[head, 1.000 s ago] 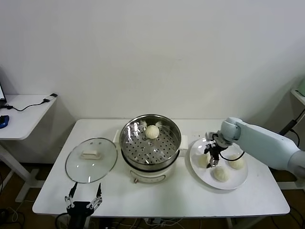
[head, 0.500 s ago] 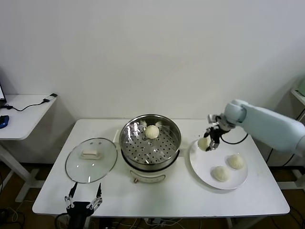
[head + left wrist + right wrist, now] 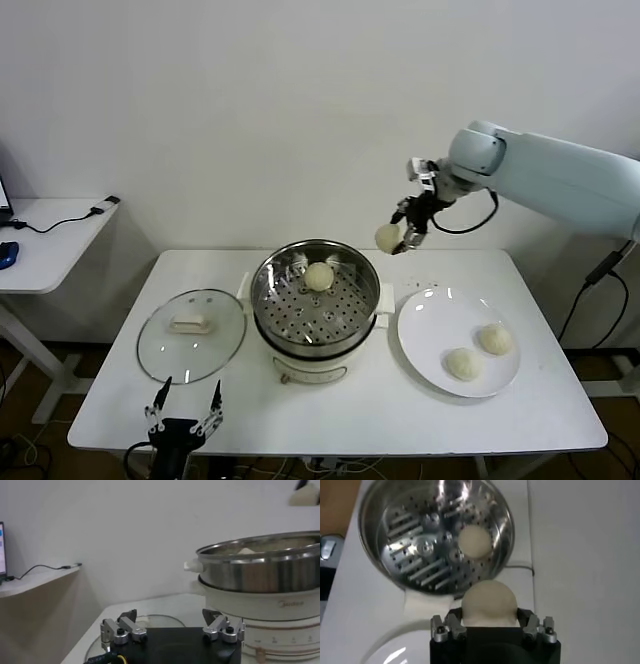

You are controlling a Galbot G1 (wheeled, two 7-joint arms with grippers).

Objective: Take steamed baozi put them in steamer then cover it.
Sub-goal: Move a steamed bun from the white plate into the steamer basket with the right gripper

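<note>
1. Carrying one steamed baozi [image 3: 387,236], my right gripper [image 3: 400,236] is closed on it, raised in the air near the steamer's right rim and above the table [image 3: 120,395].
2. Seen from the right wrist, the held bun [image 3: 488,599] sits between the jaws, with the steamer [image 3: 395,510] below and ahead of it; one bun [image 3: 475,540] already lies on the perforated tray.
3. Deciding relation: the steamer [image 3: 316,300] lies to the left of and lower than my right gripper. In my judgement the coming move is a short carry leftward over the rim, then a descent onto free tray beside the bun [image 3: 319,276] already there.
4. The right arm is plainly the nearer one for this load.
5. Two more buns [image 3: 479,350] wait on the white plate [image 3: 425,320], right of the steamer.
6. The cover [image 3: 192,335] lies flat on the table left of the steamer, handle up, untouched.
7. My left gripper [image 3: 184,412] is parked low at the table's front edge near the cover, jaws wide apart and empty [image 3: 172,630].
8. Risk, as I judge it: releasing too close to the rim could let the bun roll off or land on the other.
</note>
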